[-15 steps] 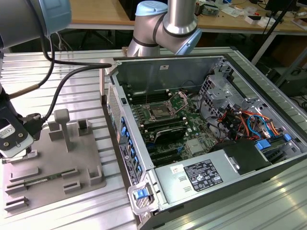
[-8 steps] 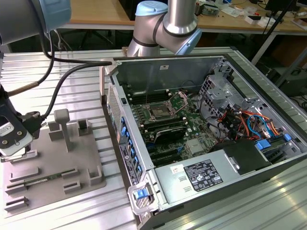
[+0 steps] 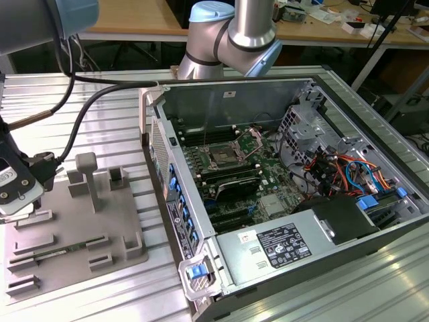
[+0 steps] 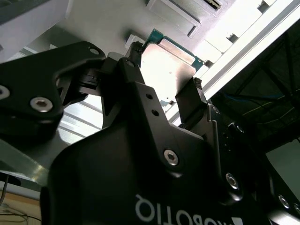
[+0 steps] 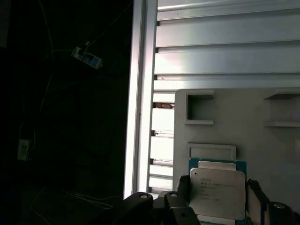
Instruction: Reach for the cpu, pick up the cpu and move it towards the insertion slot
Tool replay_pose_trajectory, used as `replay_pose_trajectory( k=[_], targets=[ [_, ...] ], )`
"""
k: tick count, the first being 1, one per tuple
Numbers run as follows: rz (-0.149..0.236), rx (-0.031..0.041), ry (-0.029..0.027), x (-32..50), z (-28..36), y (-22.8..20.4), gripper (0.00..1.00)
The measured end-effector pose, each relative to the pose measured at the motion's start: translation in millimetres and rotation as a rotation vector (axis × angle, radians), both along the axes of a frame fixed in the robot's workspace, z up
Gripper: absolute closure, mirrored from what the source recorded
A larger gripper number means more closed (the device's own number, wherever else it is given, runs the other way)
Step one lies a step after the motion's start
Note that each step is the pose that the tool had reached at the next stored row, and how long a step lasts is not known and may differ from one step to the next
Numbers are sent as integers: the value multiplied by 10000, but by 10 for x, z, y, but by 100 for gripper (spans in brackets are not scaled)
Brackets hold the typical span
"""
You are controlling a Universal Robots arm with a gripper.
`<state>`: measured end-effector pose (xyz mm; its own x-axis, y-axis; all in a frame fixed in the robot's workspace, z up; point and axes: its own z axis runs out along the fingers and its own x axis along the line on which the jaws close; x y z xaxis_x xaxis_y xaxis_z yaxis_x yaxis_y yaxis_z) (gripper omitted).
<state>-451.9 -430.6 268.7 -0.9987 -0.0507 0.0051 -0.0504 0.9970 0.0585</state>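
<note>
The cpu [image 5: 217, 190], a thin silver-topped square on a green board, sits between my gripper's fingers in both wrist views. My gripper [image 5: 218, 201] is shut on it, one black finger [image 4: 134, 55] against one edge and the other against the opposite edge of the cpu [image 4: 169, 70]. In the exterior view my gripper [image 3: 19, 204] hangs low over the far left corner of the grey plastic plate [image 3: 74, 231]. The cpu is clear of the plate. The insertion slot [image 3: 221, 157], a metal-framed socket, lies inside the open computer case, well to the exterior view's right.
The open computer case [image 3: 281, 174] has tall metal walls around the motherboard, with cables and drive bays on its right side. Raised blocks [image 3: 90, 178] stand on the grey plate between my gripper and the case. A black cable [image 3: 87, 111] trails from the arm.
</note>
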Motion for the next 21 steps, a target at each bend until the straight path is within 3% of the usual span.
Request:
replay_pose_trajectory(
  k=[6,18,21],
  targets=[
    [0,66,9,0,29,0,45],
    [0,69,11,0,31,-1,45],
    [0,74,13,0,60,-1,45]
  ],
)
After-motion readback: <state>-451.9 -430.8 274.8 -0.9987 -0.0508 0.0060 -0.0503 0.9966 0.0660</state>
